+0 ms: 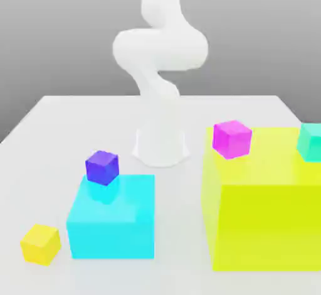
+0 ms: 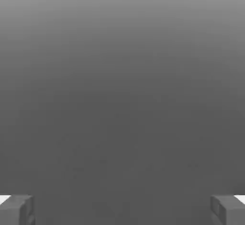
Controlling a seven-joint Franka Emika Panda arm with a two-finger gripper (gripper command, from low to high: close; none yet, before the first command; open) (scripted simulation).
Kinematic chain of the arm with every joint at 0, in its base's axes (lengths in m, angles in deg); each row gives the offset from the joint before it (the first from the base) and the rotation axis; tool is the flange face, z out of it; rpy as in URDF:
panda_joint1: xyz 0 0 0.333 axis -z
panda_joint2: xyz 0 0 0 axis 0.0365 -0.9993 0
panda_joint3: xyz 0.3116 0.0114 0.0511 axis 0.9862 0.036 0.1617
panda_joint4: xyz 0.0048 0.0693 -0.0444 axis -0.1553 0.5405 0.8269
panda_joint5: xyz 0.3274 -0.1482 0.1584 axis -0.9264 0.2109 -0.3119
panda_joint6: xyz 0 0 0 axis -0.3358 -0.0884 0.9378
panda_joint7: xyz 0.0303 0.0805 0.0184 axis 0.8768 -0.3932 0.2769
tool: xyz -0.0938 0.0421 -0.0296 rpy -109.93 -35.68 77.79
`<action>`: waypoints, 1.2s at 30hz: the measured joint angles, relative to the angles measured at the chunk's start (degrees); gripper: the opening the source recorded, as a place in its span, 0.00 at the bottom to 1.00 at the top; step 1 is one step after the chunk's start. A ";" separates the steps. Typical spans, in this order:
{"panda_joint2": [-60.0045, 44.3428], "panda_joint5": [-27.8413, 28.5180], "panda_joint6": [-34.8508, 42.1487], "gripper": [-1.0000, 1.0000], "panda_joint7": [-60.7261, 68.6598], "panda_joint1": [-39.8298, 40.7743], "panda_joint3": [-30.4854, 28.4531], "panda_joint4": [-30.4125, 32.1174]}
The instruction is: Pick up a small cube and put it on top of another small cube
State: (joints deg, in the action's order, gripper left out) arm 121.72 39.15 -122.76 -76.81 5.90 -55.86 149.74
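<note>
Claw [image 2: 122, 212]: fingers spread wide, nothing between them — in the hand view the two grey fingertips [image 2: 16, 209] sit at opposite corners with plain grey ground filling the gap.

Arm [image 1: 160, 68]: in the exterior view the white arm rises from its round base [image 1: 162, 146] at the 12 o'clock side of the white table [image 1: 56, 137], bends through a thick elbow and runs up out of the top of the picture.

Objects, working outward from the base:
- Purple small cube [image 1: 102, 167] between 8 and 9 o'clock from the base, resting on the back corner of the large cyan block [image 1: 113, 218], toward the exterior view's left.
- Cyan block sits on the table at 7 o'clock from the base.
- Yellow small cube [image 1: 41, 244] on the table just beside the cyan block, at its 8 o'clock, apart from it.
- Magenta small cube [image 1: 232, 139] at 3 o'clock from the base, on the top back corner of the large yellow-green block [image 1: 263, 212].
- Teal small cube [image 1: 310, 142] on the same block's top, at 3 o'clock from the magenta cube, cut by the picture's edge.

No small cube is stacked on another.
</note>
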 joint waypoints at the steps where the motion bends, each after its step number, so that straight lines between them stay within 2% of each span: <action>1: -2.08 0.24 -0.86 0.50 -2.72 1.57 0.41 0.43; 10: -19.45 2.73 -8.09 0.50 -25.80 13.74 2.90 4.00; 19: -36.65 4.87 -15.17 0.50 -48.46 21.95 0.84 7.51; 23: -44.20 3.69 -18.42 0.50 -57.00 25.17 -0.49 9.11; 27: -51.65 0.08 -21.70 0.50 -63.74 26.45 -1.97 10.71; 32: -61.85 -1.56 -29.38 0.50 -64.74 27.07 -1.93 9.50; 33: -63.47 -1.62 -30.68 0.00 -64.71 27.10 -1.88 9.22; 36: -63.48 -1.61 -30.76 0.00 -64.72 27.11 -1.88 9.22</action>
State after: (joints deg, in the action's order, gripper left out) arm 58.24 37.54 -153.51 -141.53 33.01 -57.74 158.96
